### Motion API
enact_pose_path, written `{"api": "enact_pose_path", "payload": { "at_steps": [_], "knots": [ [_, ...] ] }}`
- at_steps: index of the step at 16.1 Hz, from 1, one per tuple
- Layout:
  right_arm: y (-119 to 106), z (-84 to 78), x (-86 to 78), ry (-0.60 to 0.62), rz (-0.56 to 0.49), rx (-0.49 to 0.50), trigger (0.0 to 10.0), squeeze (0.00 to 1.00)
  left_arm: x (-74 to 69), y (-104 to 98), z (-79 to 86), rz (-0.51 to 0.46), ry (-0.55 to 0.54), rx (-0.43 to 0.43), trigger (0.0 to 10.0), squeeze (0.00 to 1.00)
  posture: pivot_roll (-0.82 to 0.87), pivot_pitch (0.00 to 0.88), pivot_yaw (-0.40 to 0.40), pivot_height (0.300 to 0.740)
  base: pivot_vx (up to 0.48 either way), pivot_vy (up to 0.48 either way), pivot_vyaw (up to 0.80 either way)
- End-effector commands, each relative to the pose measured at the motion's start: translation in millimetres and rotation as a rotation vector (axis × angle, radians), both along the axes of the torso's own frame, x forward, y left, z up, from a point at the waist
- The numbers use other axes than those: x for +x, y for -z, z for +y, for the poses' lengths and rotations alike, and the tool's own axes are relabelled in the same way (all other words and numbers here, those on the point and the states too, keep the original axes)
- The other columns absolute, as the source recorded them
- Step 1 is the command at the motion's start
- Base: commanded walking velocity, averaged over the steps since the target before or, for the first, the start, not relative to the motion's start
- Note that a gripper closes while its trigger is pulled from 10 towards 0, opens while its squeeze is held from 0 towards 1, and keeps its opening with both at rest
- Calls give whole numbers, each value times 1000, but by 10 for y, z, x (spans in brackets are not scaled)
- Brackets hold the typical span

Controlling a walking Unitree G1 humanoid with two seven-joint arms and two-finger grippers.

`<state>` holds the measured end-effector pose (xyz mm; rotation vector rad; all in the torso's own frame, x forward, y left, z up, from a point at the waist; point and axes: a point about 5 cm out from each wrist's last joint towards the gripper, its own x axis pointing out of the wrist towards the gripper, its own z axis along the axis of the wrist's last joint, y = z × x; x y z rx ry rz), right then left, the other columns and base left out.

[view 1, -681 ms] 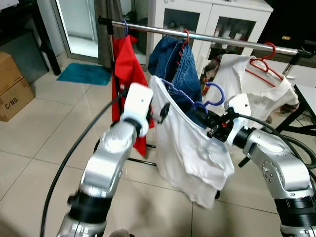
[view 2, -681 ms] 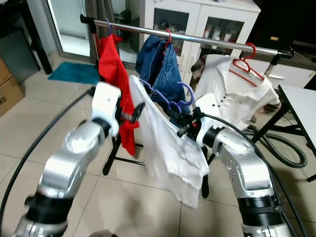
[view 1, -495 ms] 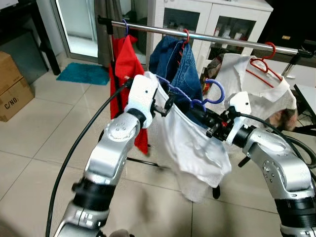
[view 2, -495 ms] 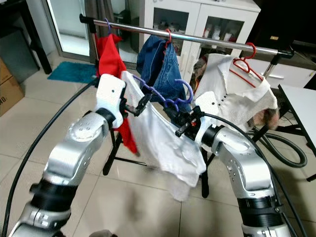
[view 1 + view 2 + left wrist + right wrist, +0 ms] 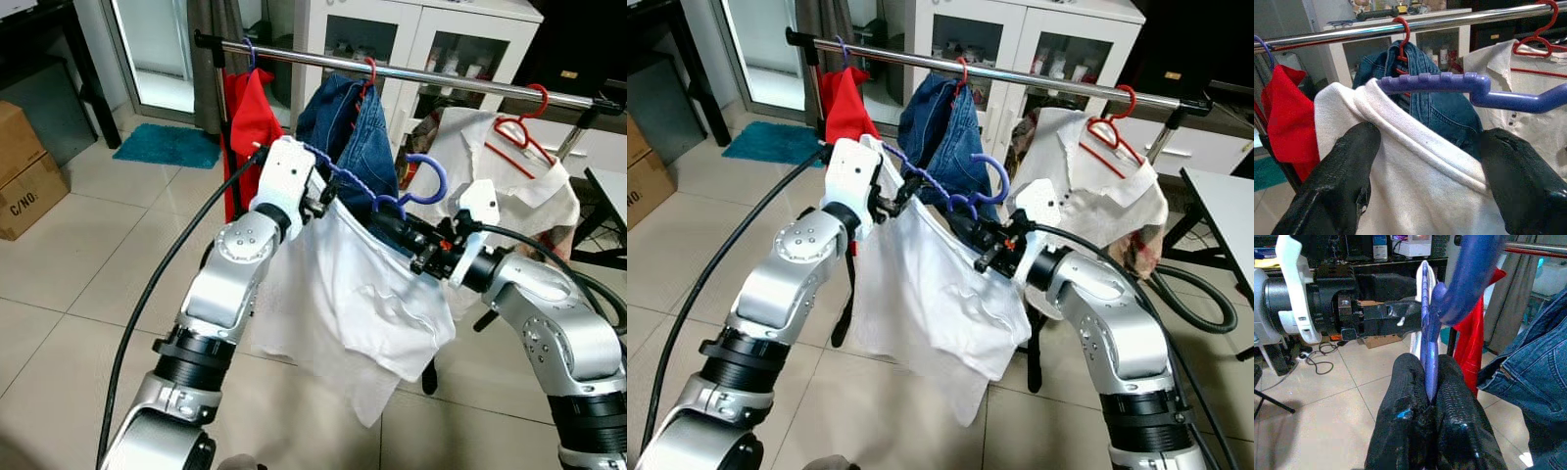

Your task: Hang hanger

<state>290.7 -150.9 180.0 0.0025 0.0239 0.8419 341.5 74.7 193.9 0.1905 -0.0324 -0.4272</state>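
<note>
Tiled room, chrome rail ahead. Right gripper clamps purple hanger carrying white shirt; left gripper spread wide around its collar. Hook below rail, hanging not yet done.

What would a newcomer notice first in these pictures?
First, the white shirt on a purple hanger, held up in the middle between the two silver arms, just before the rail. The right hand is shut on the hanger, and the left hand is open around the shirt's collar. Behind, a red garment, jeans and a white blouse hang on the rail.
</note>
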Motion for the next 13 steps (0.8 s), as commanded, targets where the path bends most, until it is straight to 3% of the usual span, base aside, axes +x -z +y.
{"api": "enact_pose_path", "payload": {
  "at_steps": [1,13],
  "knots": [
    [-56,-60,-10,3,-32,7,10000,0,6,-73,-71,-28,15,-10,0,0,56,17,-59,740,0,0,0],
    [2,-60,-50,-17,-19,4,10000,0,-26,-75,-96,-40,1,-27,0,0,61,0,-59,740,0,0,0]
  ]
}}
